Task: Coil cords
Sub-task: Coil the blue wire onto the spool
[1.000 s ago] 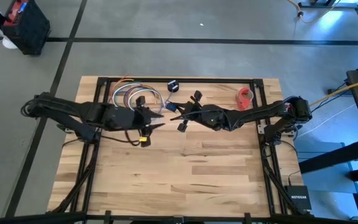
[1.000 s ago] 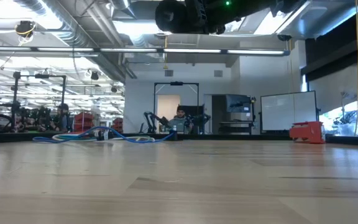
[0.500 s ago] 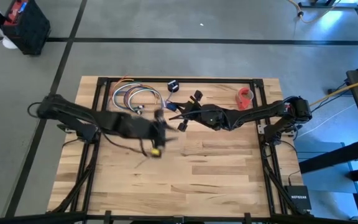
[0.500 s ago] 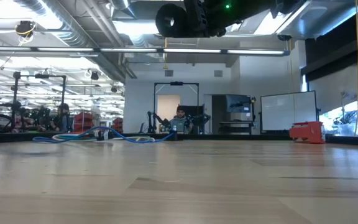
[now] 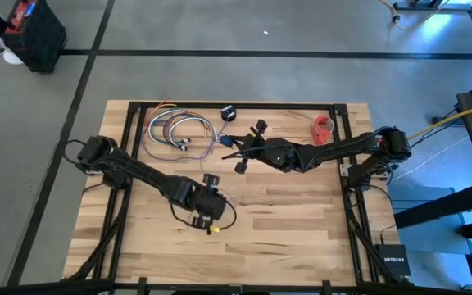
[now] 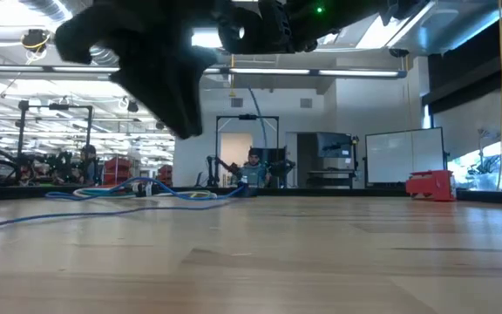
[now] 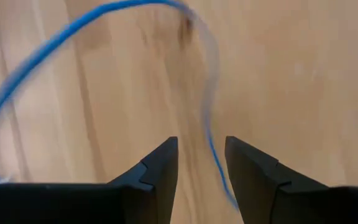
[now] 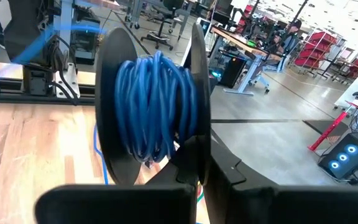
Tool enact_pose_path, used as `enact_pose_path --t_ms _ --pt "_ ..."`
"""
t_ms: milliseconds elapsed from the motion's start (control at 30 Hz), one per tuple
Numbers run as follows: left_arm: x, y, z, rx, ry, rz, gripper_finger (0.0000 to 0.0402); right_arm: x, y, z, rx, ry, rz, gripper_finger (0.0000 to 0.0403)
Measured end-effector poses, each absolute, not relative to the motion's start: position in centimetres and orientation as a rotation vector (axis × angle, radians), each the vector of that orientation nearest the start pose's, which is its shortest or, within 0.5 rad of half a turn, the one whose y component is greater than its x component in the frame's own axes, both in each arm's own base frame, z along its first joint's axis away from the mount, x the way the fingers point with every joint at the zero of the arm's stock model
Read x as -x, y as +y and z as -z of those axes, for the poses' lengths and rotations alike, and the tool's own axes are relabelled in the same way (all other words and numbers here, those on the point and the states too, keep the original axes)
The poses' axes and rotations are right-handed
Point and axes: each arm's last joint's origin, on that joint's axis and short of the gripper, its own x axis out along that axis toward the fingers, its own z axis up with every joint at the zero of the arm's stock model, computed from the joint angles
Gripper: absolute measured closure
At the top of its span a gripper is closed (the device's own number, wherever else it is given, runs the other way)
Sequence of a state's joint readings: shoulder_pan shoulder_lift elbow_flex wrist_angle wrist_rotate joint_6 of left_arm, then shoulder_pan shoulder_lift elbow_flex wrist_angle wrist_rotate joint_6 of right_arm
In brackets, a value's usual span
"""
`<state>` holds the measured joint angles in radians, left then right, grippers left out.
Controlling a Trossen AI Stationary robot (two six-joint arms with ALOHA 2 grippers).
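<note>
Moved: left hand (image 5: 214,223) has swung from the wire bundle at 11 o'clock down to mid-surface, toward 7 o'clock of centre.
Left hand grip: fingers (image 7: 160,171) part-spread, the thin blue cord (image 7: 210,112) running between them; whether it is pinched, cannot tell.
Right hand: (image 5: 234,152) near 12 o'clock, shut on a black spool (image 8: 148,106) wound with blue cord.
Cord location: trails across the wooden surface (image 5: 301,229) from the spool toward the left hand.
Other items: multicoloured wire bundle (image 5: 174,129) at 11 o'clock; red tape roll (image 5: 324,127) at 1 o'clock.
</note>
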<state>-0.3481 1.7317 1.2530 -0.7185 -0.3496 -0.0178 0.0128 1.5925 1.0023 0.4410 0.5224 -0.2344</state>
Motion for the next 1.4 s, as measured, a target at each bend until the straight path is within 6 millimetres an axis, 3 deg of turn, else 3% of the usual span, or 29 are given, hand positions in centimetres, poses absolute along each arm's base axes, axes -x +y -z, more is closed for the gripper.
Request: enact_pose_path --t_ms 433,600,800,967,1167,1400 --pt "-27.5 -8.8 -23.1 -0.253 1.459 -0.275 0.0274 -35.5 -1.0 -26.7 0.269 0.209 0.489 0.0391" --pt "-25.2 -9.1 -25.2 -0.216 1.485 -0.336 0.0274 -35.5 -1.0 -26.7 0.268 0.209 0.488 0.0391" --pt "-22.7 -8.4 -29.0 -0.125 1.331 -0.402 0.0274 -35.5 -1.0 -26.7 0.268 0.208 0.488 0.0391" --pt "-22.4 -7.9 -30.7 -0.211 0.927 -0.48 0.0274 -35.5 -1.0 -26.7 0.271 0.208 0.487 0.0391" --pt "-23.5 -6.9 -28.2 -0.12 0.589 -0.397 0.0274 -35.5 -1.0 -26.7 0.271 0.209 0.487 0.0391" --pt "-24.1 -4.4 -22.7 0.101 0.525 -0.453 0.0274 -35.5 -1.0 -26.7 0.27 0.202 0.487 0.0391"
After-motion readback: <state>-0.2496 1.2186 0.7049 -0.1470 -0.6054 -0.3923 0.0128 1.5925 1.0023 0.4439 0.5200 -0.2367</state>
